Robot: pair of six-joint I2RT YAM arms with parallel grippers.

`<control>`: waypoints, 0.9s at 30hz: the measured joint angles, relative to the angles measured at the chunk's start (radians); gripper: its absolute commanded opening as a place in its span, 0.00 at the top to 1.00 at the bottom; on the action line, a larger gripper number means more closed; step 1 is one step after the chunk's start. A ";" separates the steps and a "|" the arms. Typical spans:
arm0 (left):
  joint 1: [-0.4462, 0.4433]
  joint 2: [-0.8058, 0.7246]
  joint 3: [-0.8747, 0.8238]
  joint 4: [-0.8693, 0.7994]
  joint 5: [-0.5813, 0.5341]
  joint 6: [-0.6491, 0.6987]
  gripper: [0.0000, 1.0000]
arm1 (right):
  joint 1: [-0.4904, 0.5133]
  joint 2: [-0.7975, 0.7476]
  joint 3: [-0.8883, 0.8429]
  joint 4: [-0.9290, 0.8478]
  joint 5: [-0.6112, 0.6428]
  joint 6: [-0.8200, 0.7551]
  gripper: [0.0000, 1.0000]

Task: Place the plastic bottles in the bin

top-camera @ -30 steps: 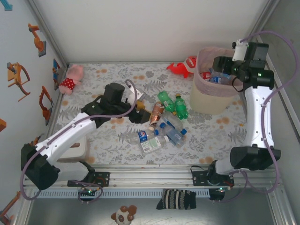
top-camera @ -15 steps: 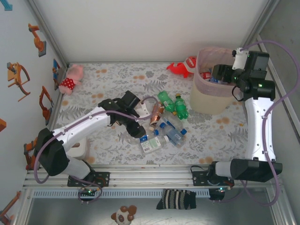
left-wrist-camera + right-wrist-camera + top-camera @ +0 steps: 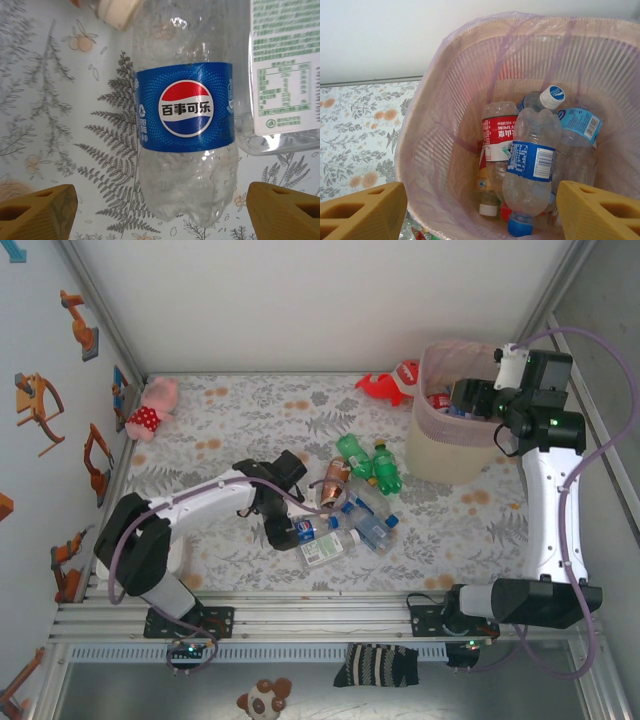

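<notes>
Floral cloth [image 3: 250, 410] covers the table between white walls. The bin [image 3: 440, 455], the biggest thing on it, stands directly under the right gripper [image 3: 482, 210], whose fingers are spread wide with nothing between them. Below that gripper at least 4 bottles lie in the bin, a blue-labelled one [image 3: 530, 162] on top and a red-labelled one [image 3: 498, 140] beside it. The right arm [image 3: 548, 490] rises upright from its base and bends over the rim, just as it stood half a second ago. The left arm [image 3: 190, 505] has changed: 1 second ago it was stretched out higher up, and now it stretches low across the cloth to the loose pile of bottles [image 3: 362, 522]. The left gripper [image 3: 160, 212] is released too. Its 2 fingers [image 3: 37, 212] flank the base of a clear Pepsi bottle [image 3: 185, 107] (lying flat, label up) without touching it. A white-labelled bottle [image 3: 282, 70] lies ahead of one finger, against the Pepsi bottle. Beyond the gripper lie 2 green bottles [image 3: 370, 462].
</notes>
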 measured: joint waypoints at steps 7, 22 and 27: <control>0.000 0.046 -0.021 0.046 0.008 0.000 0.18 | 0.000 0.000 -0.001 0.001 0.000 0.000 0.22; 0.000 0.095 -0.042 0.055 0.006 -0.006 0.37 | 0.000 -0.004 -0.006 0.001 -0.003 0.000 0.23; 0.002 0.057 -0.042 0.033 0.005 -0.009 0.43 | 0.000 -0.018 -0.006 0.000 -0.003 0.000 0.23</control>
